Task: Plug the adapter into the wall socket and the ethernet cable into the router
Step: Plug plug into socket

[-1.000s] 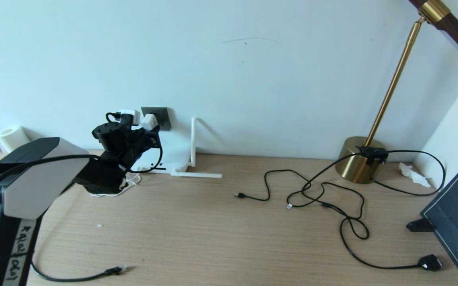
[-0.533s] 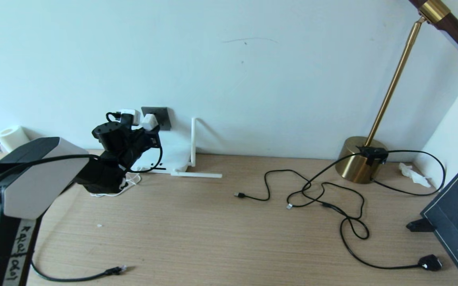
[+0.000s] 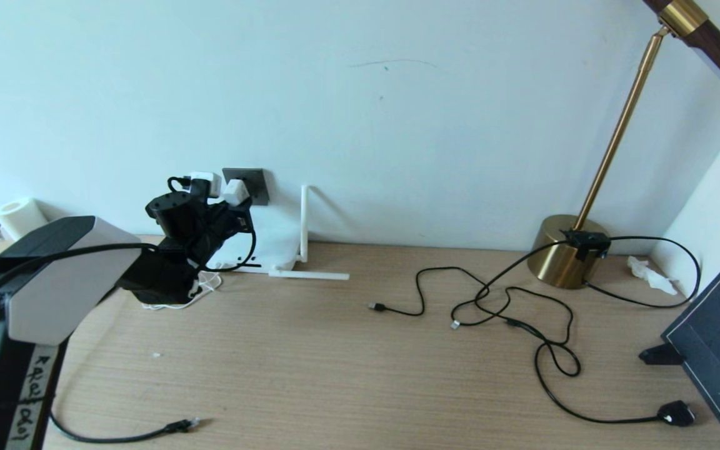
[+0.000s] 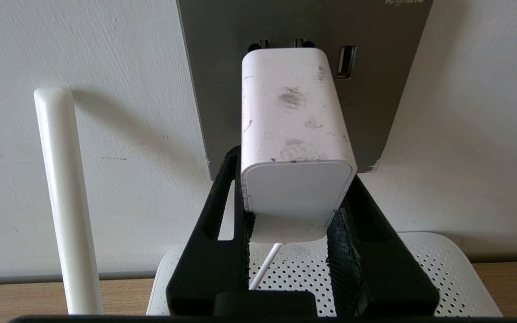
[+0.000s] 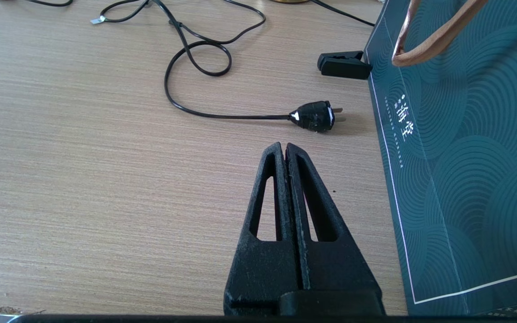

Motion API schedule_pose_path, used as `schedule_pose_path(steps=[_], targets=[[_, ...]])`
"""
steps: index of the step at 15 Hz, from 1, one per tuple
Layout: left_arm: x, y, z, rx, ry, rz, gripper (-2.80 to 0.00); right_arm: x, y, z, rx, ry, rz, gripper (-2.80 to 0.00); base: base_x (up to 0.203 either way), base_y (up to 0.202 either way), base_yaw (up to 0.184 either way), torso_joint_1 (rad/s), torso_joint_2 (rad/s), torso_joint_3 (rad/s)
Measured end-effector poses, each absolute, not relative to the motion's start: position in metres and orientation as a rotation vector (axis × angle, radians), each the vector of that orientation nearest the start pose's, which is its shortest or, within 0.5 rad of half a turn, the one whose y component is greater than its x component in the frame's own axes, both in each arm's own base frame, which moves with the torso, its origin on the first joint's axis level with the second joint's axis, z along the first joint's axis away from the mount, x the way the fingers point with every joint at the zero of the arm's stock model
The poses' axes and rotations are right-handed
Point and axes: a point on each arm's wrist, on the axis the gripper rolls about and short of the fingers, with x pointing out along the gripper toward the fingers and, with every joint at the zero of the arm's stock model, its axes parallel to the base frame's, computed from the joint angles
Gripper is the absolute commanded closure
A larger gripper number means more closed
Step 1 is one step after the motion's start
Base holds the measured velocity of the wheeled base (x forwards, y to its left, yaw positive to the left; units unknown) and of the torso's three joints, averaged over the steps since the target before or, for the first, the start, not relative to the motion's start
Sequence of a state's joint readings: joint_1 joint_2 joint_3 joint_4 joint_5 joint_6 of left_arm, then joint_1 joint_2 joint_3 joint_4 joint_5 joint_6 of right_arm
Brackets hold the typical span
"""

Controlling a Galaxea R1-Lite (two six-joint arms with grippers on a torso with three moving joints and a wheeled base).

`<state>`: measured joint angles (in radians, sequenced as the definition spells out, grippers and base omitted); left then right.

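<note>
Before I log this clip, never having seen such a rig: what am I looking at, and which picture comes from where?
It is a two-armed robot at a wooden desk. The wide picture comes from its head; the other two from cameras on its wrists. The left pincer grips a white adapter and holds it against the grey wall socket, above the white router. The right pincer is shut on nothing and hangs over the desk near a black plug and a dark bag. The ethernet cable lies loose on the desk, beside other black cables and a brass lamp.
</note>
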<state>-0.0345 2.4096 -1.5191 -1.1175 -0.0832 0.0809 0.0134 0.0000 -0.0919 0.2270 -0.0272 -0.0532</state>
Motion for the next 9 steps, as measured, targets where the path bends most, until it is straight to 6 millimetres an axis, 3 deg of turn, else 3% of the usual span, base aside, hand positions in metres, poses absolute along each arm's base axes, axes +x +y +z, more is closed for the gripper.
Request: schedule_pose_path(steps=[9], targets=[[0.4911, -0.0201, 0.1390, 0.085, -0.248, -0.107, 0.00, -0.0314, -0.0010, 0.0774, -0.055, 0.135, -0.010, 0.00, 0.000, 0.000, 0.000, 0.000, 0.00, 0.000]])
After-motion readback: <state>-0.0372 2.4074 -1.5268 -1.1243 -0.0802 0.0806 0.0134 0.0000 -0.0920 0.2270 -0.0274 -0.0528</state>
